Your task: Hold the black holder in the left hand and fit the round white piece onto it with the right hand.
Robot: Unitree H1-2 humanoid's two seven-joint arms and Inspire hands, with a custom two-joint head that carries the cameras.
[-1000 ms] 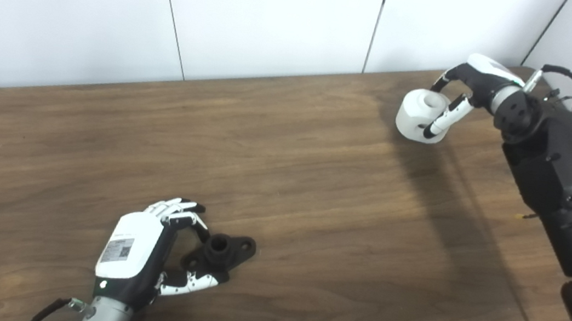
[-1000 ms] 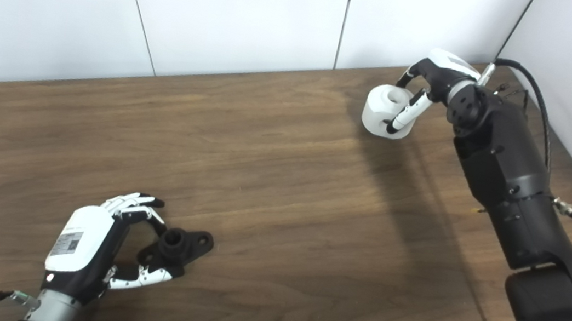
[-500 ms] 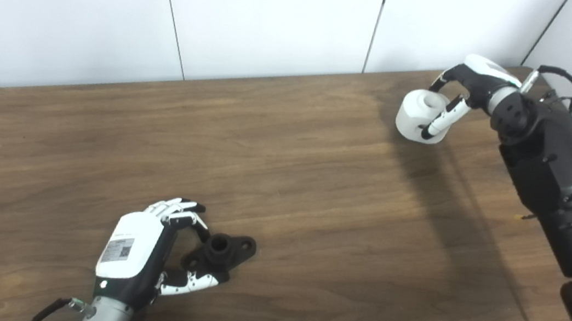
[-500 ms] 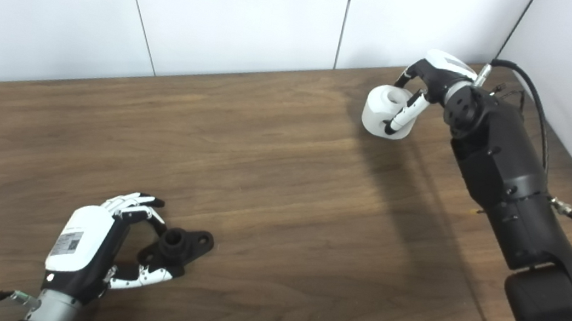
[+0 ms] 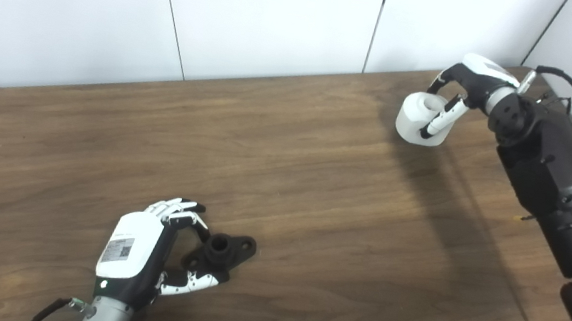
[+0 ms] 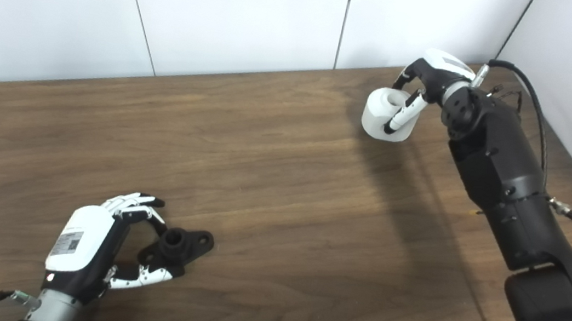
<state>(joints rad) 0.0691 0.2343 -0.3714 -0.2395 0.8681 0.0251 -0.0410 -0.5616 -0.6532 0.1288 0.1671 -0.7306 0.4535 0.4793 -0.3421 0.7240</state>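
Since a second ago only our right hand [image 5: 452,97] has changed: the wrist rolled a little and the round white piece [image 5: 419,119] tipped slightly with it, same spot near the table's [image 5: 315,186] far right corner. Left side and camera look unchanged.

Right hand is closed around the white piece, fingers over its far side, thumb across the near side. We cannot tell if the piece is just off the wood or resting on it. Its open bore faces up and a bit toward us.

Our left hand [image 6: 86,250] sits near the front left edge, fingers and thumb curled loosely about one end of the black holder [image 6: 176,246]. The holder lies flat on the table, so we read this as a partial grip with contact, not yet lifted. Its round socket points up; its long axis runs from the hand out to the right and slightly away.

Key relation: the holder is well apart from the white piece, diagonally across the table toward the front left. Right hand carries the piece, left is the nearer one to the holder. Next we likely lift the holder and bring the piece across, bore lined up over the socket.
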